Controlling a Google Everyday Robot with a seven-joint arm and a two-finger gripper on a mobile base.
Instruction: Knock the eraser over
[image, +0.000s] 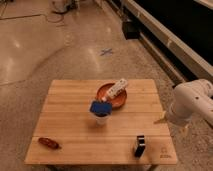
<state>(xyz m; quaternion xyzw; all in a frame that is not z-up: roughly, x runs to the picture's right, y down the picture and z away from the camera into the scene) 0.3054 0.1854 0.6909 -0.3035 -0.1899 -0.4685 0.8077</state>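
Observation:
The eraser (140, 146) is a small black block standing upright near the front right corner of the wooden table (70, 125). My white arm (194, 104) reaches in from the right, beyond the table's right edge. The gripper (161, 120) shows as a small pale tip at the arm's lower left end, over the right edge of the table. It is behind and to the right of the eraser and apart from it.
An orange bowl (107, 95) with a white oblong bar (117, 88) in it sits at the back middle of the table. In front of it a flat blue pad (100, 107) lies on a white cup (101, 119). A red-brown object (48, 143) lies at the front left.

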